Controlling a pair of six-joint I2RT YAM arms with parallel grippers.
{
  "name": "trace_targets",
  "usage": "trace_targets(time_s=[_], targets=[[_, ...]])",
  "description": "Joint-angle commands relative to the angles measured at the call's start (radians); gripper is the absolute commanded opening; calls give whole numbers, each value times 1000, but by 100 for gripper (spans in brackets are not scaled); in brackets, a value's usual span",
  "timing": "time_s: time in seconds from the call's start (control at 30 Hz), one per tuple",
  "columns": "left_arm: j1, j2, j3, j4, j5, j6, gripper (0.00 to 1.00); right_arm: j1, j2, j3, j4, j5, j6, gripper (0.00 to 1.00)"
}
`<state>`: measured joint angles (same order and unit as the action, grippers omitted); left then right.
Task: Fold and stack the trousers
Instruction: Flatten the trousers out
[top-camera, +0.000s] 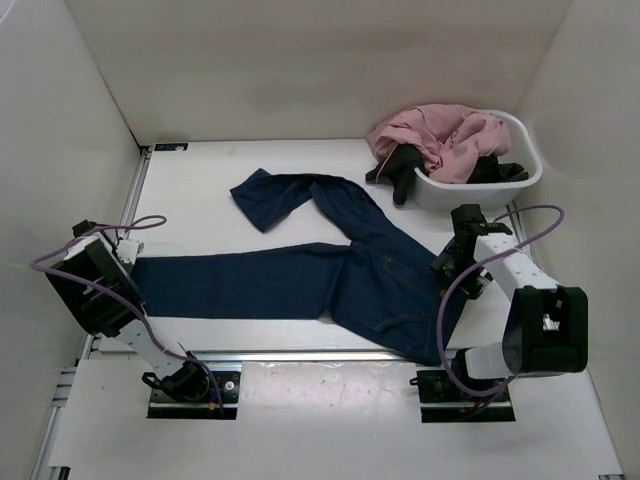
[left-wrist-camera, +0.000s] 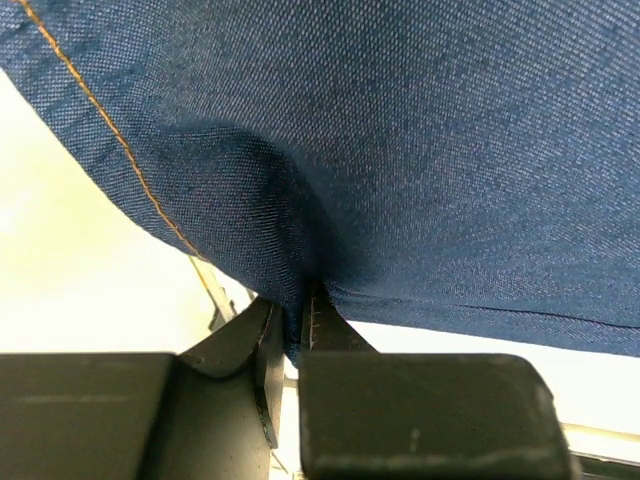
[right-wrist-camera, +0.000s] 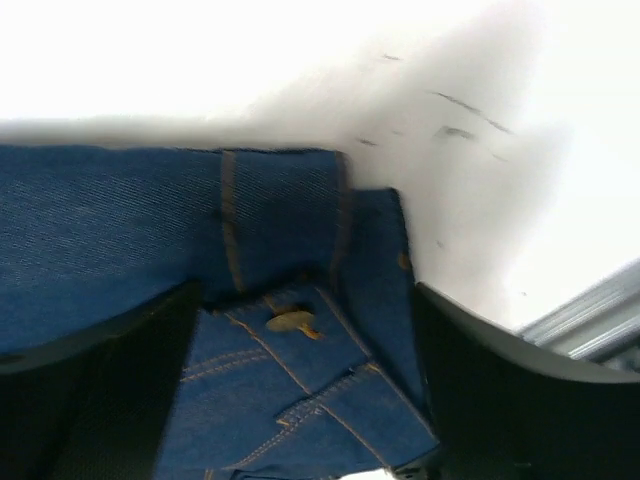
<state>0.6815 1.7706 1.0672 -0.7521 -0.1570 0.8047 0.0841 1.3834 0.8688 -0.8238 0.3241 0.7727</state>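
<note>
The dark navy jeans (top-camera: 340, 270) lie spread on the white table, one leg stretched left, the other bent toward the back. My left gripper (top-camera: 128, 272) is shut on the hem end of the long leg; the left wrist view shows denim (left-wrist-camera: 400, 150) pinched between the jaws at my left gripper (left-wrist-camera: 300, 320). My right gripper (top-camera: 450, 265) is at the waistband's right edge. In the right wrist view the right gripper (right-wrist-camera: 305, 400) is open, its fingers (right-wrist-camera: 500, 390) straddling the waistband corner (right-wrist-camera: 300, 330) with orange stitching and a brass button.
A white basket (top-camera: 530, 165) at the back right holds a pink garment (top-camera: 440, 135) and a black garment (top-camera: 400, 165) that hangs over its rim. White walls enclose the table on three sides. A metal rail (top-camera: 300, 355) runs along the near edge.
</note>
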Motion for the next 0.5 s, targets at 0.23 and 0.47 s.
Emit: trace_targets(time_s=[0.23,0.47], targets=[[15,-153,-69,36,-66,77,15,-12,180,24,101,-108,-113,18],[-74,-287,130,-122,193,81,59,42,132,228,-17,-54,-308,0]])
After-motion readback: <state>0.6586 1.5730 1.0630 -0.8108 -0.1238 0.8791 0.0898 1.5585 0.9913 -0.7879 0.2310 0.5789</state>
